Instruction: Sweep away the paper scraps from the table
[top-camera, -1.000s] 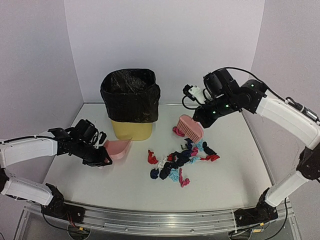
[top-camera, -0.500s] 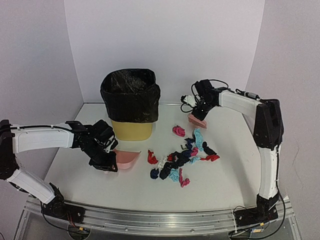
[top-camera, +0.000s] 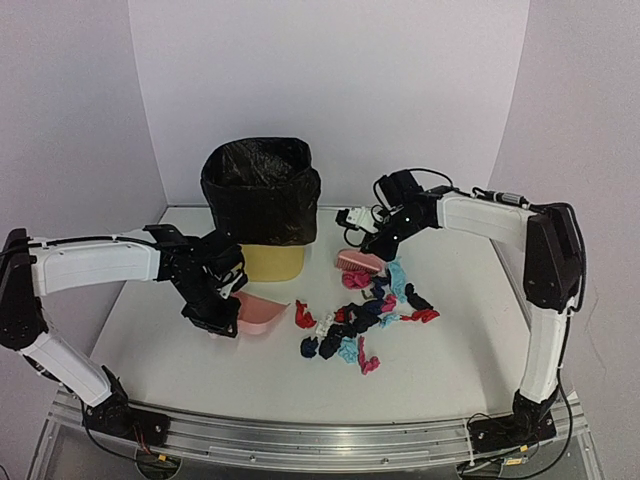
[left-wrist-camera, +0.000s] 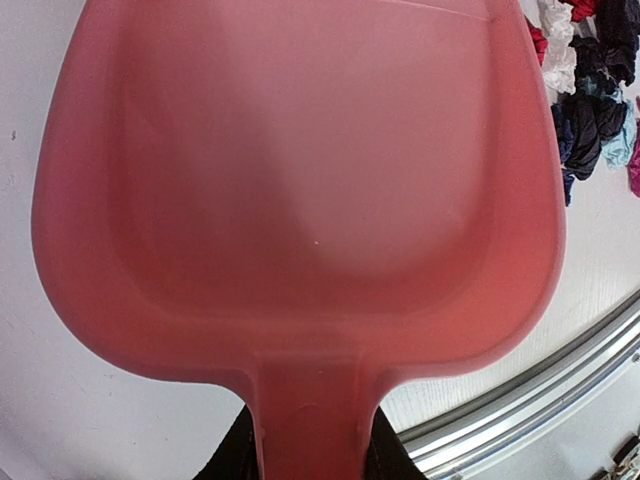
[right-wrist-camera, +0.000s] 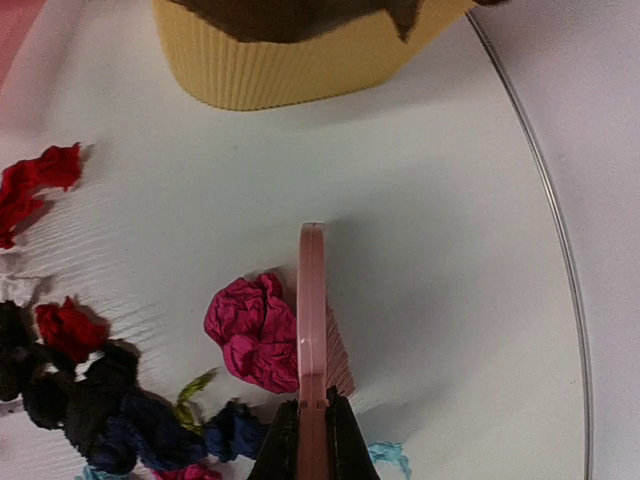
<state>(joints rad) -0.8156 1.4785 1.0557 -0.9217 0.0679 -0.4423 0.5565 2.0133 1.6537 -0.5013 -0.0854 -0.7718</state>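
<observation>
Paper scraps (top-camera: 365, 320) all lie heaped on the desk (top-camera: 450, 350); none sit in the dustpan (left-wrist-camera: 300, 200). Left pincer (left-wrist-camera: 312, 455) grips its handle; right pincer (right-wrist-camera: 312, 440) grips the brush (right-wrist-camera: 312, 300) beside 1 pink wad (right-wrist-camera: 250, 330).

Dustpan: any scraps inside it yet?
No: the left wrist view shows the dustpan bare inside, the paper scraps lying beyond its lip.

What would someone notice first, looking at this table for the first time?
A bright heap of paper scraps, red, pink, blue and black, lies in the middle of the table. A pink dustpan in the left pincer is just left of it, and a pink brush in the right pincer meets its far edge. Behind stands a yellow bin lined with a black bag.
</observation>
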